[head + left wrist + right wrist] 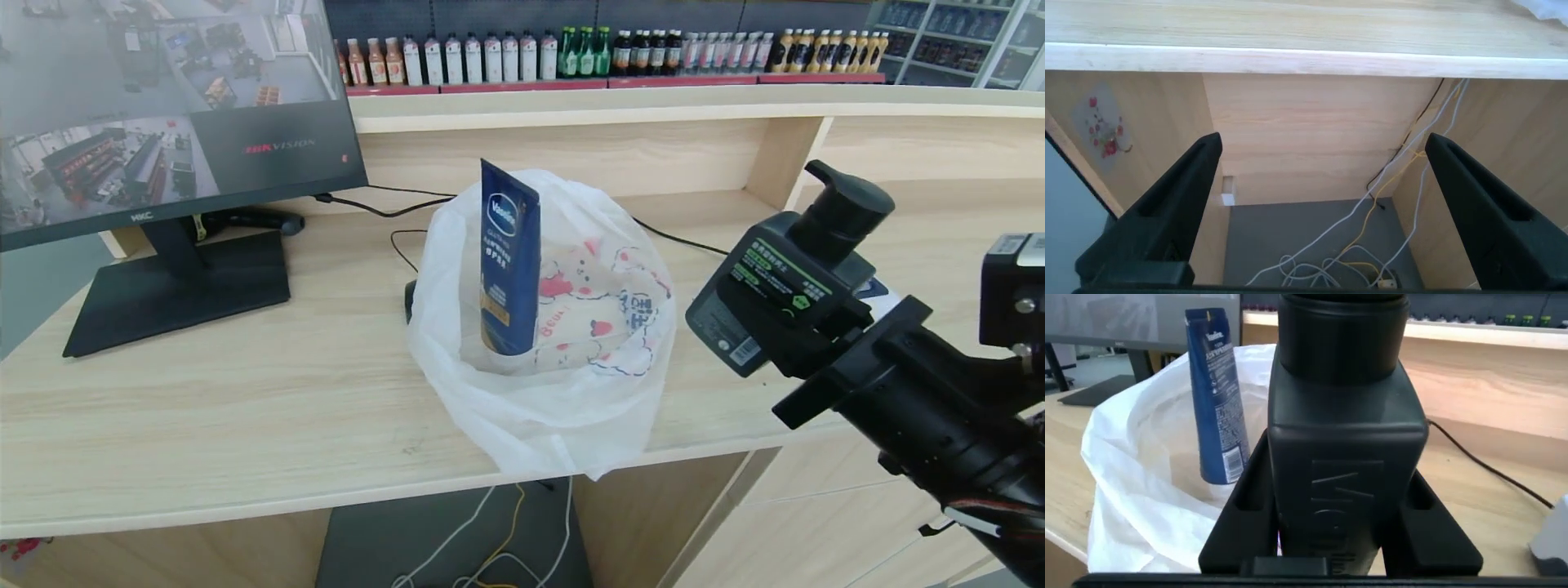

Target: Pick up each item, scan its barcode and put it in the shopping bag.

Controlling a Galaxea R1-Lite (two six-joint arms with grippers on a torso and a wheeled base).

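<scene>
My right gripper (816, 331) clamps the black square plastic bottle (771, 286) right of the white plastic shopping bag (539, 416), which overhangs the wooden counter's (245, 425) front edge. A blue tube (510, 261) stands upright inside. My left gripper (1324, 147) gapes under the counter.

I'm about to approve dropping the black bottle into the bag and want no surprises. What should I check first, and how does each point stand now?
1. Grip: right tool is shut on the black bottle: ok.
2. Shopping bag sits on the counter with its mouth open upward: ok.
3. Room for the bottle beside the upright blue tube in the bag: cannot tell.
4. Barcode already scanned: cannot tell.
5. Left tool is open, low under the counter edge, away from the bag: ok.
</scene>
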